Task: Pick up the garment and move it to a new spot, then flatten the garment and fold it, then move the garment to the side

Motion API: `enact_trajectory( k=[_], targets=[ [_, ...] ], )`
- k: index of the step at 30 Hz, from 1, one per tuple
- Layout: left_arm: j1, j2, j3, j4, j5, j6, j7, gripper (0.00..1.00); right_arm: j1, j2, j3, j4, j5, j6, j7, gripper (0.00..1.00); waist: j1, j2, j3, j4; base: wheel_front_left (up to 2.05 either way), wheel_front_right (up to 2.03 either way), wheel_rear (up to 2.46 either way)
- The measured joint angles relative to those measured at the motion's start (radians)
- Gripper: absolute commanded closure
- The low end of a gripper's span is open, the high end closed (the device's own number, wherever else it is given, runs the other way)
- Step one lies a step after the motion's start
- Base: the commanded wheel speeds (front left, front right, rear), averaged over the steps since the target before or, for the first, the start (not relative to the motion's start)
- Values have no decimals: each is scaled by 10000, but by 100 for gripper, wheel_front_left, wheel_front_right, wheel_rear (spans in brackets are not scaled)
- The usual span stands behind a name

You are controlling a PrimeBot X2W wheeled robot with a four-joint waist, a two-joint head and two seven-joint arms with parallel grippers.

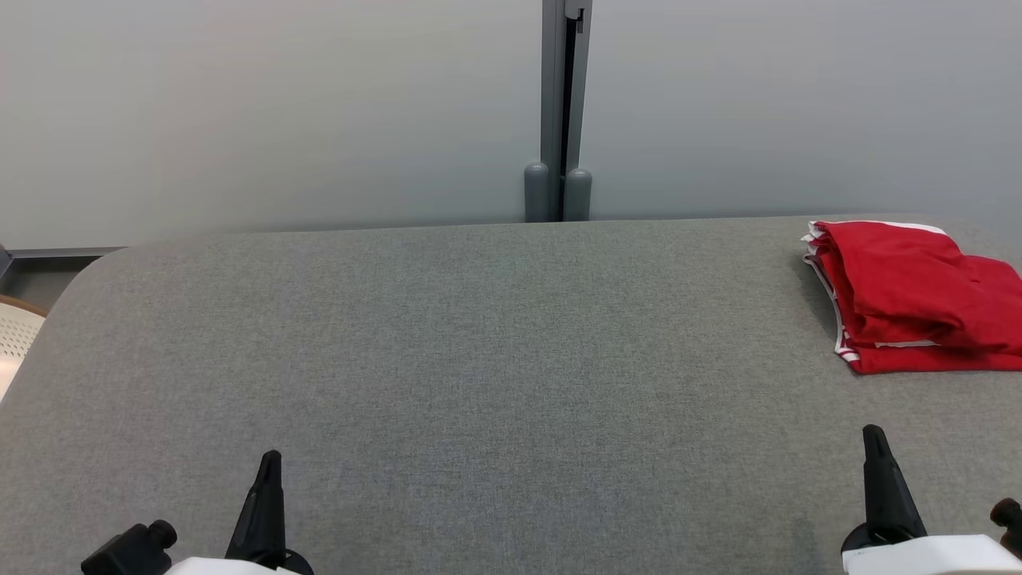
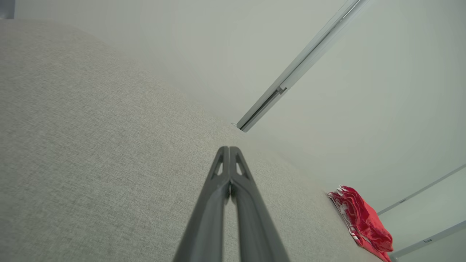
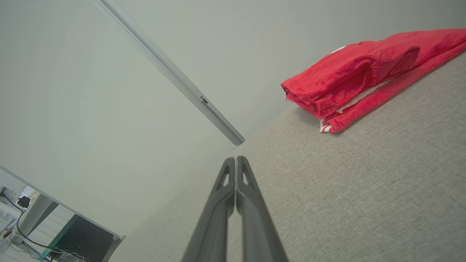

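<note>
A red garment (image 1: 918, 295) with white trim lies folded in a thick stack at the far right of the grey fabric table (image 1: 479, 351), running off the head view's right edge. It also shows small in the left wrist view as the red garment (image 2: 364, 218), and close in the right wrist view as the garment (image 3: 364, 76). My left gripper (image 1: 270, 459) rests at the lower left, shut and holding nothing, its tips together (image 2: 229, 149). My right gripper (image 1: 873, 433) sits at the lower right, shut and holding nothing (image 3: 236, 159), well short of the garment.
Pale partition walls with a grey vertical post (image 1: 563, 112) stand behind the table's far edge. A white perforated chair (image 1: 16, 335) shows past the table's rounded left corner. In the right wrist view a desk with cables (image 3: 43, 233) stands beyond the table.
</note>
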Motion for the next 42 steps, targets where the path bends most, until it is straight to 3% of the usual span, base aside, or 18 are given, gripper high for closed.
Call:
enact_trajectory(
  k=[42],
  targets=[
    [-1156, 56, 773, 518, -4732, -449, 1127, 100, -938, -63, -454, 360, 4723, -2, 1152, 100, 0, 0, 248, -261, 0, 0, 0]
  ],
)
